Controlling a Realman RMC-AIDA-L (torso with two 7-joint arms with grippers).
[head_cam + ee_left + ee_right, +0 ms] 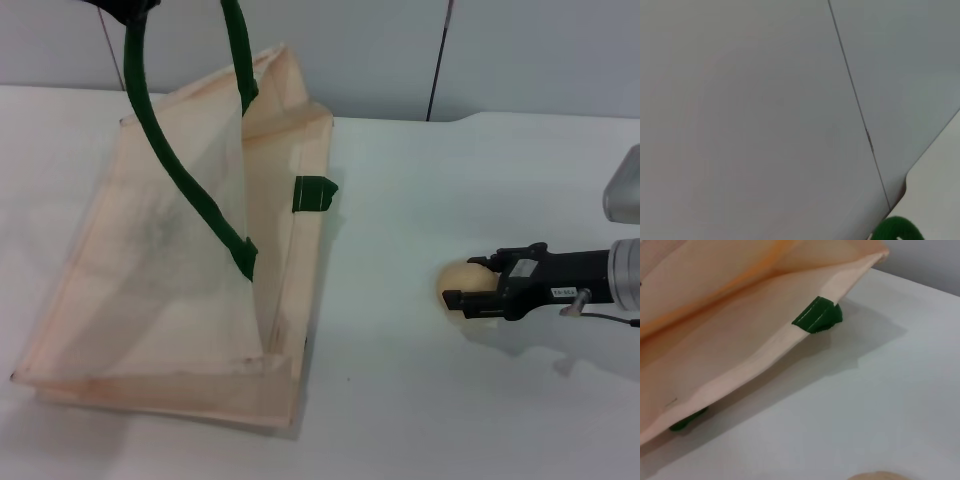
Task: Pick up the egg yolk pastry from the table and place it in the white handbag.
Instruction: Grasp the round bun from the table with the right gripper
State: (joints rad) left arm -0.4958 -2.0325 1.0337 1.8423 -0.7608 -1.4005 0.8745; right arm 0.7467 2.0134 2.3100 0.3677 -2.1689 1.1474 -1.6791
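White bench point(400, 400) fills the head view. At right of centre, the right hand point(470, 285) has its black fingers set around the pastry point(462, 282), which sits on the bench, not yet lifted. At upper left, the left hand point(125, 8), grip hidden, holds up a green handle point(170, 150), keeping the cream handbag point(150, 300) open. Lifting and dropping in remain.

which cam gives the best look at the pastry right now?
Head view. The pastry sits on the table with the right gripper around it, well right of the bag. Right wrist view catches only a sliver of it at the frame edge. Left wrist view doesn't show it.
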